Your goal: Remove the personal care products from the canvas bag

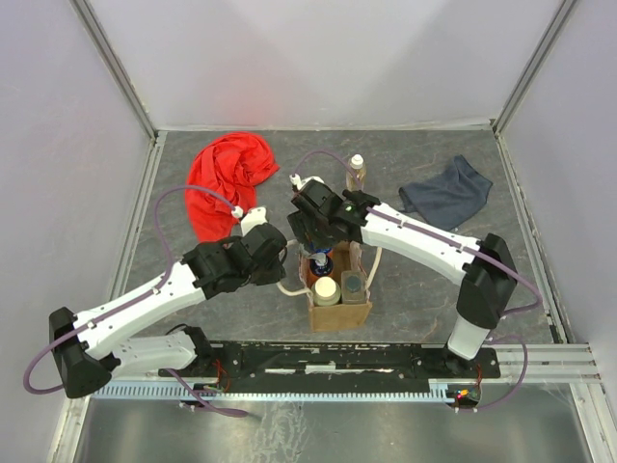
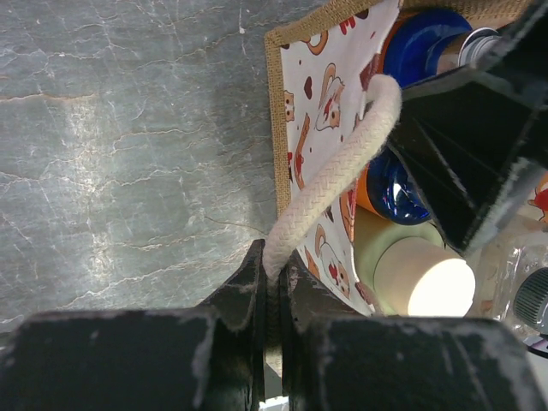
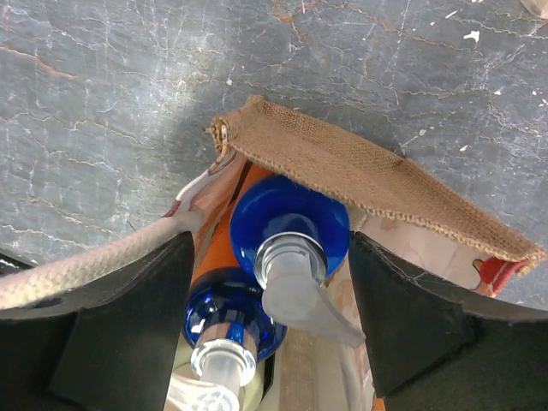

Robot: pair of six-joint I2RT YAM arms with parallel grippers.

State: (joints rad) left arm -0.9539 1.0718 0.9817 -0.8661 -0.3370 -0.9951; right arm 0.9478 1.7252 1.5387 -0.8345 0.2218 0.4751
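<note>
Grey table (image 1: 227,318): our left gripper (image 2: 274,278) clamps handle (image 2: 342,163), anchoring bag (image 1: 339,316); right gripper (image 3: 270,265) gapes astride blue-topped bottle (image 3: 287,218), ready to grab.

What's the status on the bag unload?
Left gripper shut on bag handle. Right gripper open, straddling a blue-topped bottle in the canvas bag. Amber bottle already out. Nothing blocking.

Top view high, looking down; both wrist views close, sharing canvas bag (image 1: 337,316) mouth.
</note>
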